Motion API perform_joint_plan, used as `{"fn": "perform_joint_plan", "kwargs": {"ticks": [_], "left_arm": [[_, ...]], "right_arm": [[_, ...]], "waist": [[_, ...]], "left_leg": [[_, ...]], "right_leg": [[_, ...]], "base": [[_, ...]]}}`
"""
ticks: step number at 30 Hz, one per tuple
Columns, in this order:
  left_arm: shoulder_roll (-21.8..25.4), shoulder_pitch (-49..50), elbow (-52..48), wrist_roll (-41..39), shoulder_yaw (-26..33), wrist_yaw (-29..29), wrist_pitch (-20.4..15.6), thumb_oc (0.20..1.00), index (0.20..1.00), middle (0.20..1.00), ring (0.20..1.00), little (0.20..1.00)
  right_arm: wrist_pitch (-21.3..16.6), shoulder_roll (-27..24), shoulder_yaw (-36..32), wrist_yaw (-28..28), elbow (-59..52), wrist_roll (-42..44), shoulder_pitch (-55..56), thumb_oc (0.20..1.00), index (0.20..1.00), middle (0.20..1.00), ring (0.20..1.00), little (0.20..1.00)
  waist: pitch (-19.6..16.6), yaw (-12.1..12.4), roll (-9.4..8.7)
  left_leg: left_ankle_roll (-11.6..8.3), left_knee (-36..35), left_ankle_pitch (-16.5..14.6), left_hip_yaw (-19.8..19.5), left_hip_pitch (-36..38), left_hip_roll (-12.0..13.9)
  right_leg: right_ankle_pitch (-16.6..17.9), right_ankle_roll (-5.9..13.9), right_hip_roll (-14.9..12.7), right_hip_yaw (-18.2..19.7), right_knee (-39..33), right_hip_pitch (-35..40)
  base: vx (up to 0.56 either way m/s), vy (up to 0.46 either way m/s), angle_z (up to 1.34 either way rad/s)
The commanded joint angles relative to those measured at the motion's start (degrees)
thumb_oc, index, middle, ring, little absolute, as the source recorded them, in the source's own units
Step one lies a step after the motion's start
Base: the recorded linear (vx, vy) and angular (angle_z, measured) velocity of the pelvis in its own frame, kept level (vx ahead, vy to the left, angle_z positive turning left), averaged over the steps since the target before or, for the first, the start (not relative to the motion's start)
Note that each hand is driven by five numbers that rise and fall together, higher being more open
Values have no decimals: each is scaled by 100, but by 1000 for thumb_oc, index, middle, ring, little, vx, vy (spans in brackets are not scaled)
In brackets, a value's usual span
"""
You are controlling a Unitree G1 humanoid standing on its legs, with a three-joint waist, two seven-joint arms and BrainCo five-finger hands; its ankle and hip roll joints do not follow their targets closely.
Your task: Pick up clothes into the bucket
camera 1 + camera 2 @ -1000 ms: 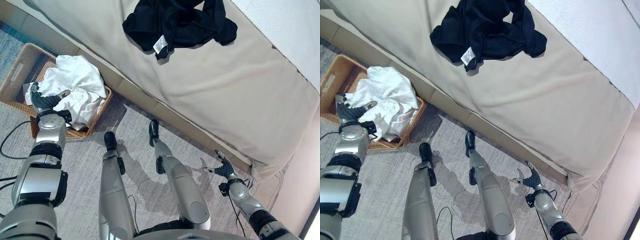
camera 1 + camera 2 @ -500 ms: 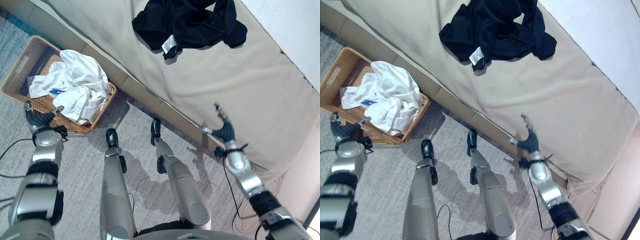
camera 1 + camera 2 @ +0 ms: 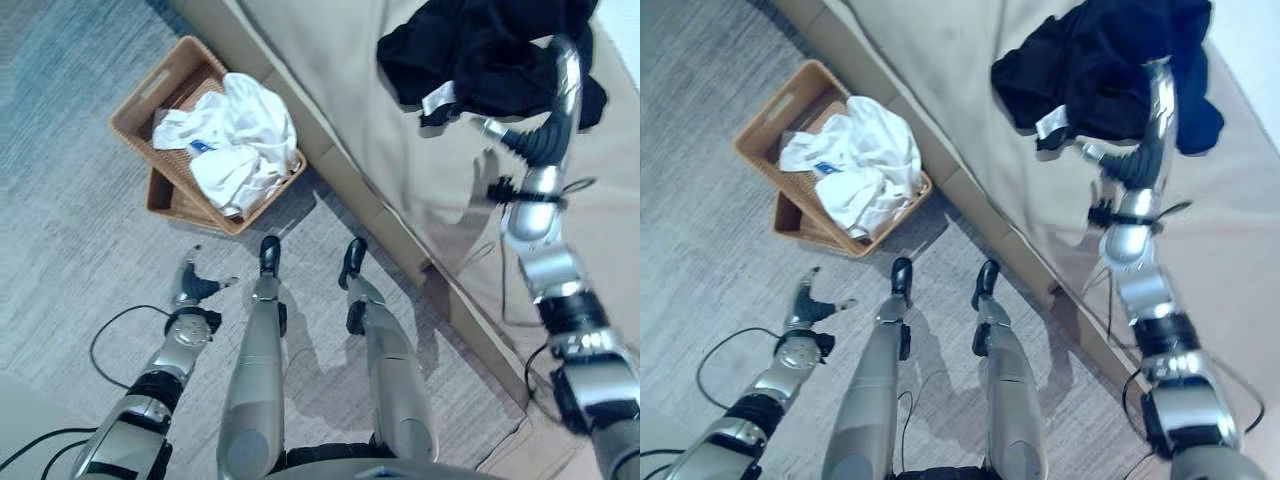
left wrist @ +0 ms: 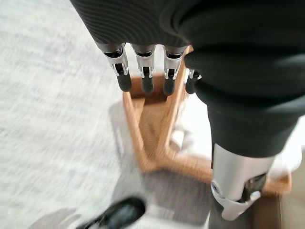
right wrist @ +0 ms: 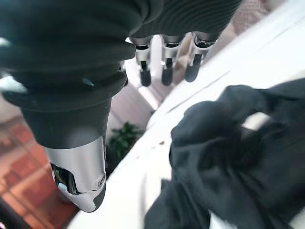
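Observation:
A black garment (image 3: pixel 487 52) lies crumpled on the beige bed (image 3: pixel 380 130), a white label at its near edge. My right hand (image 3: pixel 541 143) is raised just over its near side, fingers straight and open; the right wrist view has the black cloth (image 5: pixel 224 162) beneath the fingers (image 5: pixel 164 71), apart from them. A wicker basket (image 3: pixel 135 97) stands on the carpet beside the bed, with white clothes (image 3: pixel 238 140) heaped in it. My left hand (image 3: pixel 193 289) hangs low over the carpet, open and holding nothing, with the basket (image 4: pixel 147 129) beyond its fingertips.
The bed's padded side (image 3: pixel 330 150) runs diagonally between the basket and the mattress top. Grey carpet (image 3: pixel 80 260) spreads around the basket. A white cover (image 5: pixel 267 43) lies on the bed beyond the black garment.
The camera has swung. My right arm rose and reached over to the black garment on the bed. My left hand drew back from the basket.

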Motion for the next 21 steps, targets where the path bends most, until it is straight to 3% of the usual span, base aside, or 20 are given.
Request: {"fn": "perform_joint_plan", "kwargs": {"ticks": [1,3,5,13,18,20,21], "left_arm": [[38,51,-308,49,-187,-210,-301,1000,1000,1000,1000,1000],[51,7,-531,-26,-404,-268,-374,1000,1000,1000,1000,1000],[4,-18,-774,-165,-676,-352,-443,1000,1000,1000,1000,1000],[238,89,-1286,-84,-1202,-580,-532,1000,1000,1000,1000,1000],[182,266,-1227,-332,-1042,-615,-465,1000,1000,1000,1000,1000],[108,373,-1091,-529,-881,-713,-359,1000,1000,1000,1000,1000],[105,370,-1091,-531,-878,-715,-359,1000,1000,1000,1000,1000]], "right_arm": [[225,-1131,684,-54,1094,486,-954,1000,1000,1000,1000,1000],[316,-1328,1248,95,2077,672,-1739,1000,1000,1000,1000,1000],[391,-1499,1785,305,2924,827,-2362,1000,1000,1000,1000,1000],[619,-1814,3385,1017,4704,442,-3842,1000,1000,1000,1000,1000],[735,-1755,3793,1556,5072,431,-4217,1000,1000,1000,1000,1000],[768,-1738,3933,2162,5198,648,-4278,1000,1000,1000,1000,1000],[767,-1738,3943,2169,5203,651,-4292,1000,1000,1000,1000,1000]], "waist": [[-90,93,575],[-90,151,683],[-90,202,806],[-90,312,1280],[-90,392,1287],[-90,431,1193],[-90,429,1194]], "left_leg": [[61,-286,158,-286,238,-85],[76,-417,242,-325,218,-76],[55,-484,169,-401,295,-102],[6,-633,397,-471,-37,-105],[-8,-413,344,-456,-425,-100],[-14,-205,305,-500,-754,-107],[-14,-198,302,-498,-763,-108]], "right_leg": [[-495,276,-231,-195,806,74],[-526,258,-255,-184,915,-49],[-767,294,-296,-112,1094,-85],[-943,235,-353,11,1564,-735],[-978,194,-295,93,1766,-1133],[-954,196,-208,111,1850,-1413],[-955,196,-209,113,1855,-1422]], "base": [[2,-57,24],[44,-52,30],[81,-74,14],[8,-36,14],[13,-83,-2],[4,-121,-2],[2,-75,-1]]}}
